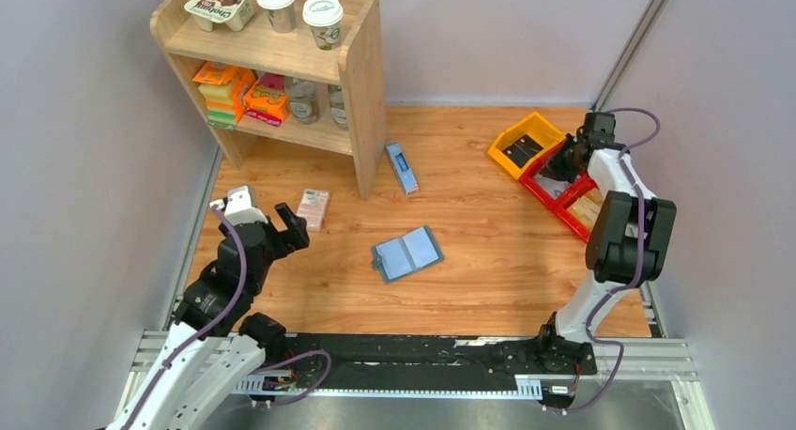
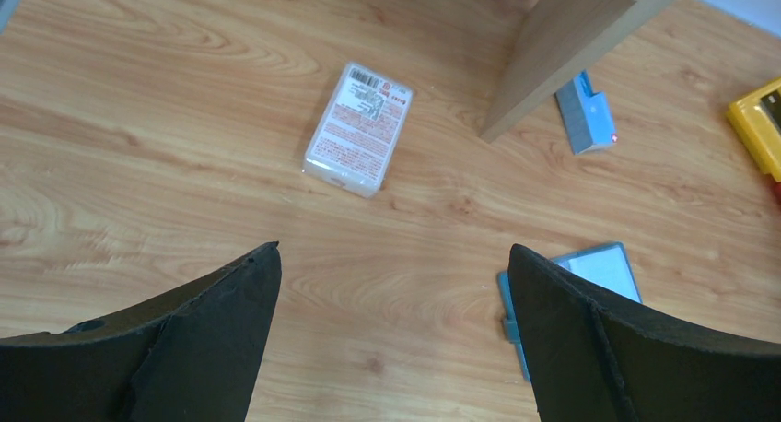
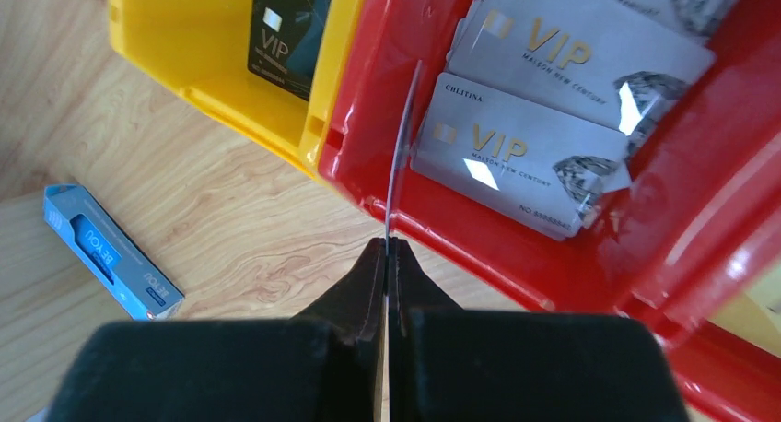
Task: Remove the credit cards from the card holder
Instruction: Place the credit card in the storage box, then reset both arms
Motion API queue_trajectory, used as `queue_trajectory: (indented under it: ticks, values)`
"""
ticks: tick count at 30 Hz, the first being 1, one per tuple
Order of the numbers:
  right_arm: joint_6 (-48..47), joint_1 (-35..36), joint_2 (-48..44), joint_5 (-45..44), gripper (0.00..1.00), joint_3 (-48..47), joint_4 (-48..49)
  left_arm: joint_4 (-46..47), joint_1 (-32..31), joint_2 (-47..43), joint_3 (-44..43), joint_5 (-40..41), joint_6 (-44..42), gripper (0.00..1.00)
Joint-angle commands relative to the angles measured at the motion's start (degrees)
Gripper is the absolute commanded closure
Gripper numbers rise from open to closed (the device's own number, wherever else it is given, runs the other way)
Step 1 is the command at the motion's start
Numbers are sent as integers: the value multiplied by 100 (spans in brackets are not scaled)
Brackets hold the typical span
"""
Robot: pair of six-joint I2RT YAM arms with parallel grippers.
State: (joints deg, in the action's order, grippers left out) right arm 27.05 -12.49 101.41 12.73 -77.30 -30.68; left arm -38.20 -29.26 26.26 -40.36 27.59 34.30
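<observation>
The teal-blue card holder [image 1: 407,253] lies open and flat on the wooden table at the middle; its edge also shows in the left wrist view [image 2: 589,263]. My left gripper [image 1: 267,222] [image 2: 394,256] is open and empty above bare table, left of the holder. My right gripper [image 1: 566,156] [image 3: 388,247] is shut on a thin card [image 3: 402,136] seen edge-on, held over the near wall of the red bin [image 1: 560,193] [image 3: 553,275]. Silver VIP cards [image 3: 516,150] lie in the red bin. A black VIP card [image 3: 285,35] lies in the yellow bin [image 1: 523,131] [image 3: 184,44].
A wooden shelf [image 1: 361,64] with cups and packs stands at the back left; its side panel [image 2: 571,44] shows in the left wrist view. A narrow blue-and-white box [image 1: 402,167] [image 2: 585,113] [image 3: 110,252] lies by it. A pink-and-white pack [image 1: 313,207] [image 2: 359,127] lies near my left gripper.
</observation>
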Motion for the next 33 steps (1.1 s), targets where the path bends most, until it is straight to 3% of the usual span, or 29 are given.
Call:
queue_trajectory:
  ticks: [1, 3, 5, 10, 17, 25, 29, 33]
  values:
    - [-138, -130, 414, 590, 100, -408, 44, 40, 489, 177, 63, -754, -170, 0]
    - [-103, -227, 581, 503, 98, -470, -43, 23, 779, 388, 37, -1193, -170, 0]
    - [-112, -297, 608, 240, 85, -462, -122, -4, 1104, 625, -16, -1659, -152, 0]
    - [-261, -306, 206, -630, 66, -497, -430, -48, 1817, 854, -147, -2337, -214, 0]
    - [-410, -131, -963, -1580, 38, -470, -755, -574, 1844, 872, -815, -1347, -521, 6]
    - [-613, -43, -3334, -1379, 0, 187, -572, -874, 1844, 399, -1465, -150, -969, 5]
    - [-675, -43, -5160, -1518, 0, 1100, 51, -848, 1844, -32, -1501, 272, -1277, 5]
    - [-814, 202, -6324, -1887, 0, 1753, 273, -646, 1844, -577, -1247, 484, -1461, 5]
